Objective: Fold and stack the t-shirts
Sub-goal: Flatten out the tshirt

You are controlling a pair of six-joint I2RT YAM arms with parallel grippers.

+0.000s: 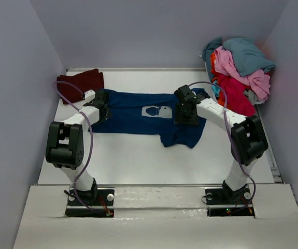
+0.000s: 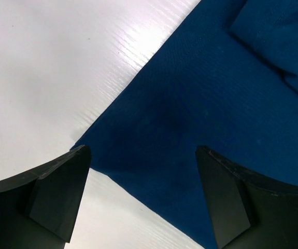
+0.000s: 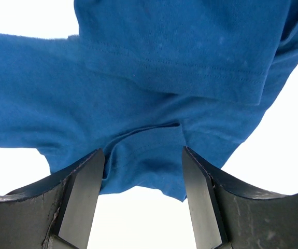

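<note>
A navy blue t-shirt [image 1: 133, 118] with a white print [image 1: 156, 111] lies spread across the middle of the table. My left gripper [image 1: 101, 104] hovers over its left end, open wide, and the shirt's edge [image 2: 154, 129] runs slantwise between the fingers [image 2: 60, 192]. My right gripper [image 1: 186, 113] is low over the shirt's right part. It is open, and a rumpled sleeve hem [image 3: 149, 161] lies between its fingers [image 3: 86, 197] without being pinched. A dark maroon t-shirt [image 1: 81, 82] lies folded at the back left.
A heap of t-shirts [image 1: 239, 70] in teal, pink, red and orange sits at the back right corner against the wall. Grey walls close in the table on the left, back and right. White table surface [image 1: 138, 161] lies between the shirt and the arm bases.
</note>
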